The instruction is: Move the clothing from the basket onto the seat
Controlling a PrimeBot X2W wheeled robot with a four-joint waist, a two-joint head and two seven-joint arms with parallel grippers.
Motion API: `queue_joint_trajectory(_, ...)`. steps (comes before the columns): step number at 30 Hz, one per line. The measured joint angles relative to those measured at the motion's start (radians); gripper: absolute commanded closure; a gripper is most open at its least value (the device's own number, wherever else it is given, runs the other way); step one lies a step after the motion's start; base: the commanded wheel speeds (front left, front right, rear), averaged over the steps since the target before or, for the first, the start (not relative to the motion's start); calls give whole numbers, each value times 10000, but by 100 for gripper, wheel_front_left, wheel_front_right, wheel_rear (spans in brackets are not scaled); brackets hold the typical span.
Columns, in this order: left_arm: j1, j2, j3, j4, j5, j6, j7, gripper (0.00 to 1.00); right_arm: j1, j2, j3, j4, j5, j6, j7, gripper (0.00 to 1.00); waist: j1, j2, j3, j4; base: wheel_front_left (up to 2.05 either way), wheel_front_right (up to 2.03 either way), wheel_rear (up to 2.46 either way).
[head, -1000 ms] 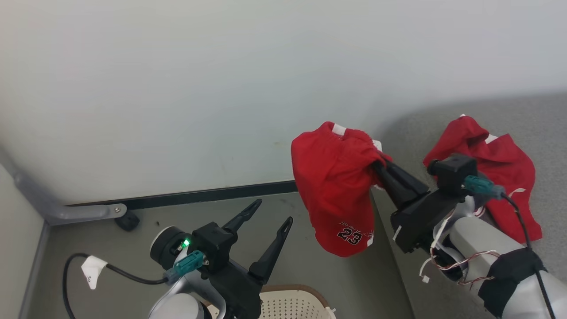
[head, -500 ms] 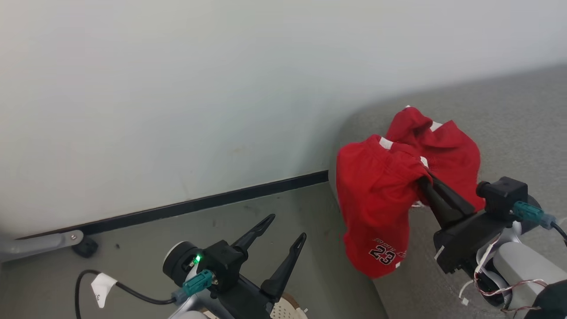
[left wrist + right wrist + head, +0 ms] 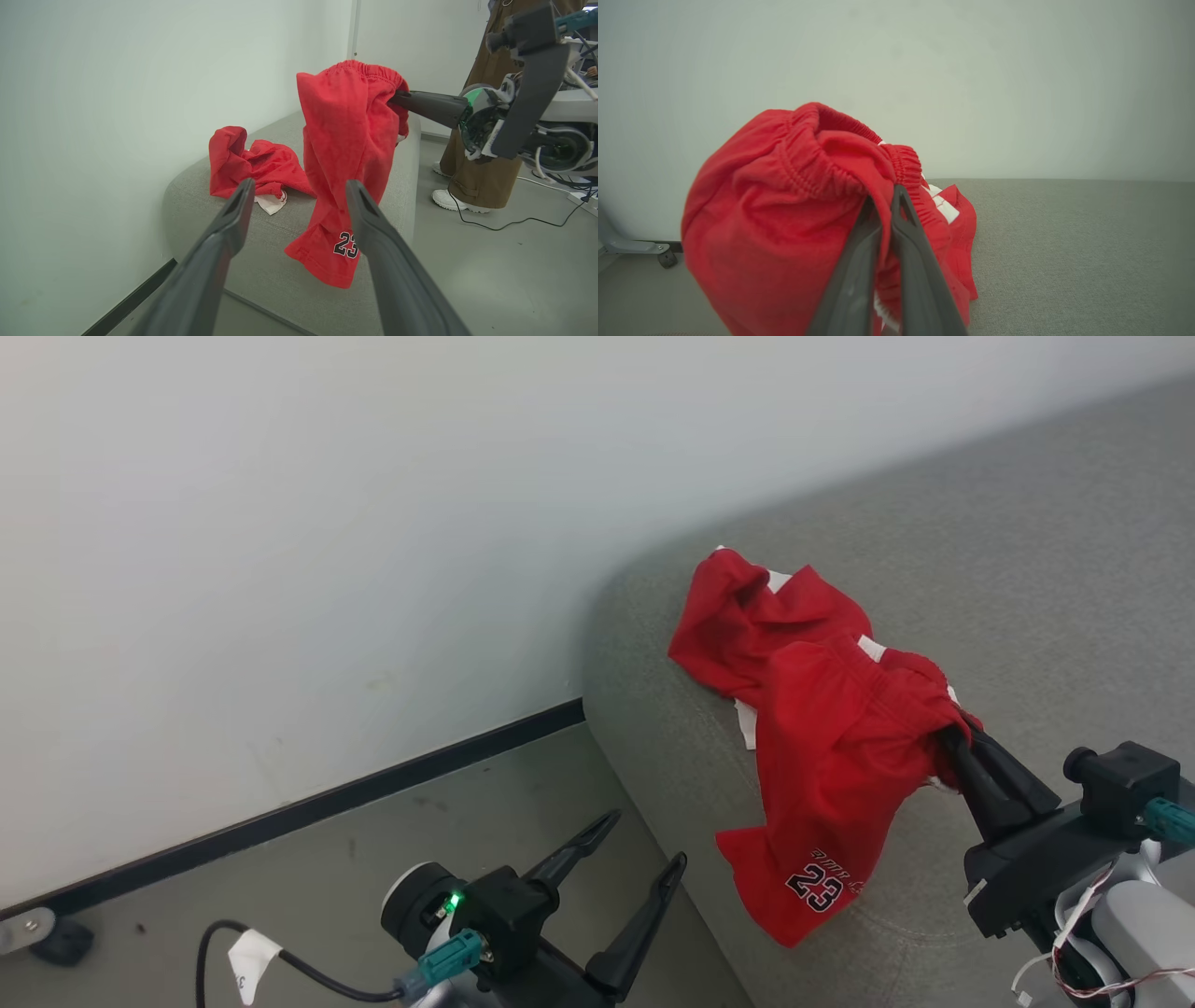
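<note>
Head view: a large grey woven-fabric seat (image 3: 980,569) stood against a plain pale wall (image 3: 327,523), on a grey floor (image 3: 420,840) edged by a black skirting strip (image 3: 327,803). A crumpled bright red garment (image 3: 747,616) lay on the seat near the wall. The right gripper (image 3: 954,739) was clamped on the elastic waistband of a second bright red garment (image 3: 840,747), printed "23", which hung over the seat's rounded end. The left gripper (image 3: 644,840) stood wide open above the floor, holding nothing. A second earlier the held garment hung over the floor, apart from the lying one; the camera had since turned towards the seat.
</note>
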Motion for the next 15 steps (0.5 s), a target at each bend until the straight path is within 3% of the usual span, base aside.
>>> queue_joint_trajectory(7, 77, -240, -263, -44, 38, 8, 33, 0, 48, -207, -581, -182, 0, 12, 0, 100, 0, 0, 126, -499, 0, 0, 0)
queue_joint_trajectory(15, -46, -257, -328, -291, 151, 10, 169, 0, -1090, -606, -1588, 167, 174, 259, -2, 100, 0, 0, 507, -290, 0, 0, 0)
